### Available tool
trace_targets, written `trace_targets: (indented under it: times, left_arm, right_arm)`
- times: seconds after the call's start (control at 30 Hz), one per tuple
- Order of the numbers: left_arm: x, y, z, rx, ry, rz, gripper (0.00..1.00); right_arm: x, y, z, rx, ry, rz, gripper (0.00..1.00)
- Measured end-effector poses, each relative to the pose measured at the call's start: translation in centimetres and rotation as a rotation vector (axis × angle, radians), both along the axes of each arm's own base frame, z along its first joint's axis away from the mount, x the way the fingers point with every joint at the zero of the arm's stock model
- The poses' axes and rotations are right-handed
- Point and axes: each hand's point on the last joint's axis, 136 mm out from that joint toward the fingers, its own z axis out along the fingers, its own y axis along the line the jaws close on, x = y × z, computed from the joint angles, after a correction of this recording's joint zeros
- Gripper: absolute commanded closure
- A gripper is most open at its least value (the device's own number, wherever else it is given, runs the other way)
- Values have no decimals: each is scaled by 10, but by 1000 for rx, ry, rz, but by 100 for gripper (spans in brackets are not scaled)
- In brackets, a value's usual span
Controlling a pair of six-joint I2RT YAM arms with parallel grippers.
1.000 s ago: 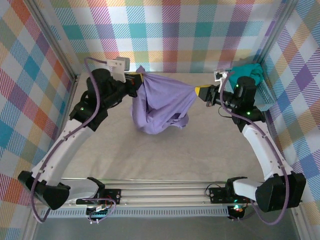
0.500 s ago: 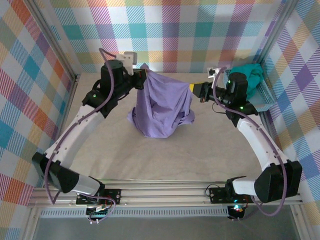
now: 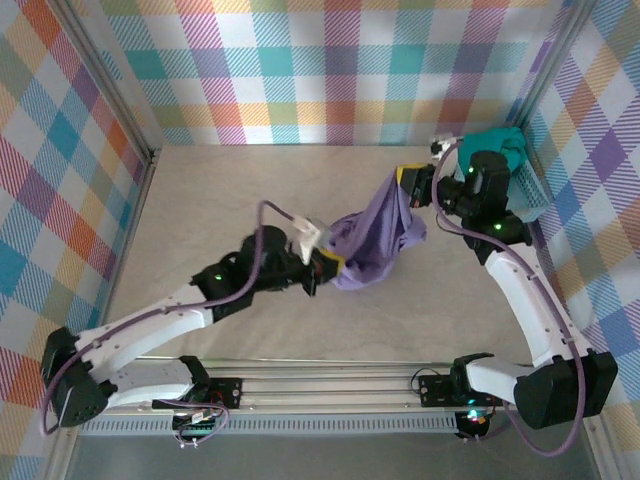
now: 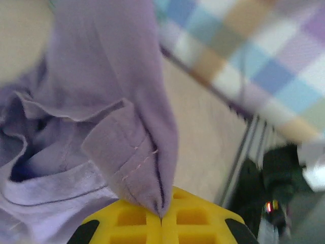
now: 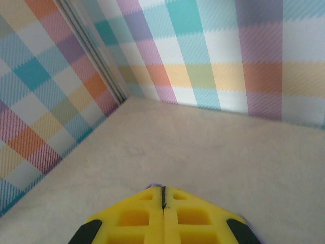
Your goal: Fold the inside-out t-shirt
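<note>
The soft lavender-purple cotton t-shirt (image 3: 375, 238) hangs in a bunched, slanting drape just right of the middle of the beige padded table (image 3: 200, 200). It is strung between the two grippers, and its lower folds hang above the table surface.

The left gripper (image 3: 332, 267) is well above the table and pinches the shirt's lower left edge. In the left wrist view its yellow fingers (image 4: 132, 218) are pressed together on a stitched hem fold of the t-shirt (image 4: 101, 101), and the loose cloth hides much of the table beyond.

The right gripper (image 3: 405, 178) is higher and further back, clamped on the upper end of the fabric. In the right wrist view its yellow fingers (image 5: 137, 216) meet with no gap, and a thin purple sliver of cloth (image 5: 155, 186) shows at their tips.

A pale blue plastic basket (image 3: 535, 200) sits against the right-hand wall with a teal-green garment (image 3: 500, 142) heaped in it. The right arm's wrist partly overlaps both. Plaid-patterned walls (image 3: 300, 60) enclose the table on three sides.
</note>
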Motion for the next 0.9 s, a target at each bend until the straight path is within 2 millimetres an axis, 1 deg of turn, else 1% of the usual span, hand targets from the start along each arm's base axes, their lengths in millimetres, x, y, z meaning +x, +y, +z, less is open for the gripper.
trace_targets:
  times: [0.03,0.07,0.1,0.17,0.23,0.3,0.33,0.37,0.43,0.53,0.6,0.7,0.77,0.83,0.9]
  left_arm:
    - [-7,-6,-16,38,25,-34,88]
    - [-13,-11,-31,75,54,-69,74]
    - [-17,-14,-42,100,76,-93,66]
    - [-22,-15,-57,141,107,-120,56]
    - [-21,-13,-59,150,112,-119,51]
    - [-13,-10,-55,130,115,-94,47]
    - [-6,-7,-54,118,124,-66,46]
    - [6,-3,-54,108,138,-24,46]
    - [35,7,-59,111,182,79,46]
    - [73,8,-79,165,241,195,45]
    - [87,0,-96,217,275,220,43]
    - [98,-12,-119,312,291,224,41]
    - [101,-23,-129,372,277,210,41]
    - [100,-34,-140,432,250,184,41]
    - [92,-40,-149,484,218,157,41]
  right_arm:
    - [-2,-1,-25,-11,60,-6,100]
    - [-6,-3,-53,-24,129,-15,100]
    - [-11,-6,-76,-38,189,-24,100]
    - [-24,-11,-124,-66,321,-46,100]
    - [-37,-18,-154,-84,414,-74,100]
    - [-49,-25,-171,-95,465,-108,100]
    - [-54,-28,-175,-96,476,-125,100]
    - [-58,-32,-179,-95,486,-149,100]
    - [-67,-39,-185,-89,493,-191,100]
    - [-78,-48,-193,-80,501,-244,100]
    - [-80,-52,-195,-78,503,-271,100]
    - [-79,-55,-194,-77,500,-290,100]
    - [-78,-56,-195,-81,499,-298,100]
    - [-78,-57,-195,-83,497,-303,100]
    - [-77,-57,-195,-85,497,-305,100]
